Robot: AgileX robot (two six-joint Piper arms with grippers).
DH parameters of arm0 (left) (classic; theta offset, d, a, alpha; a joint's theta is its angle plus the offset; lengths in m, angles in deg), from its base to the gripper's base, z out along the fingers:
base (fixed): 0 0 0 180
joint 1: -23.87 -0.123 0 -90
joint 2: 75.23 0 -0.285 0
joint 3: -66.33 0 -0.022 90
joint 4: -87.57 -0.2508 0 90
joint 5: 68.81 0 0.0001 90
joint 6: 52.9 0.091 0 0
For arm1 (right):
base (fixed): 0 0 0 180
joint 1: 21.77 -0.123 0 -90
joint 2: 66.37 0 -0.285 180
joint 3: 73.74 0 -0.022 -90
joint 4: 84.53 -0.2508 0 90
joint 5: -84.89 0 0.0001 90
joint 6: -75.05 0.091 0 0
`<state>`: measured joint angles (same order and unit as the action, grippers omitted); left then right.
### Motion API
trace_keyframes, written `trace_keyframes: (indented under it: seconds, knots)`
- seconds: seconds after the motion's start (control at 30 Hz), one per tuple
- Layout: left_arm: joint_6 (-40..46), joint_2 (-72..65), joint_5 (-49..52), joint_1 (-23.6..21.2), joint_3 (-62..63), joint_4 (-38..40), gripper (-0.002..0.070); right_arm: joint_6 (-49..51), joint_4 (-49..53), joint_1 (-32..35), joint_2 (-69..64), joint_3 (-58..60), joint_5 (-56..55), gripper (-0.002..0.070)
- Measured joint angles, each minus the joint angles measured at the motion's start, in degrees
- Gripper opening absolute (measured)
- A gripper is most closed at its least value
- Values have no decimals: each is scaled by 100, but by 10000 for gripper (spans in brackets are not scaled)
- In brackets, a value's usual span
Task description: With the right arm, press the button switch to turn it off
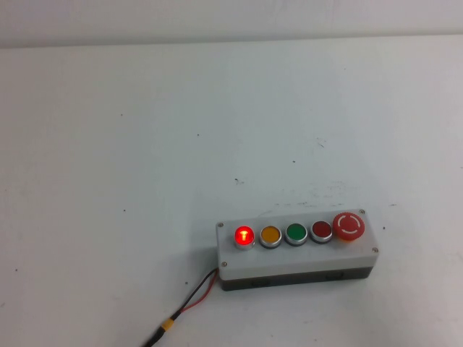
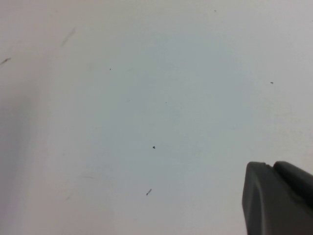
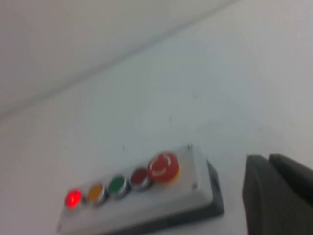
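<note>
The button switch (image 1: 244,235) is a small round red button glowing bright, at the left end of a row of five on a white-grey box (image 1: 296,259) on the table's near side. It also glows in the right wrist view (image 3: 73,198). Neither arm shows in the high view. My right gripper (image 3: 268,159) is shut and empty, off the box's end by the big red mushroom button (image 3: 163,166) and apart from the box. My left gripper (image 2: 271,169) is shut and empty over bare white table.
Beside the lit button stand an orange button (image 1: 270,235), a green one (image 1: 296,233), a dark red flat one (image 1: 321,230) and the mushroom button (image 1: 349,225). Red and black wires (image 1: 192,302) run from the box's left end to the table's front edge.
</note>
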<state>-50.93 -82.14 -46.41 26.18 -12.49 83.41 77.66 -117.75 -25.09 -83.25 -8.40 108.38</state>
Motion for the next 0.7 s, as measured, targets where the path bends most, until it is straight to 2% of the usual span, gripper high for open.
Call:
trace_keyframes:
  seconds: [0.17, 0.3, 0.5, 0.7]
  knots:
    - [0, 0, 0, 0, 0, 0, -2, 0, 863, 0, -1483, -1429, 2154, -16]
    - [0, 0, 0, 0, 0, 0, -2, -195, 1387, 0, -2590, -2416, 3282, -16]
    - [0, 0, 0, 0, 0, 0, -2, -388, 1557, -77, -3830, -3291, 3775, -16]
    - [0, 0, 0, 0, 0, 0, -2, -400, 1584, -965, -5159, -4008, 3803, -16]
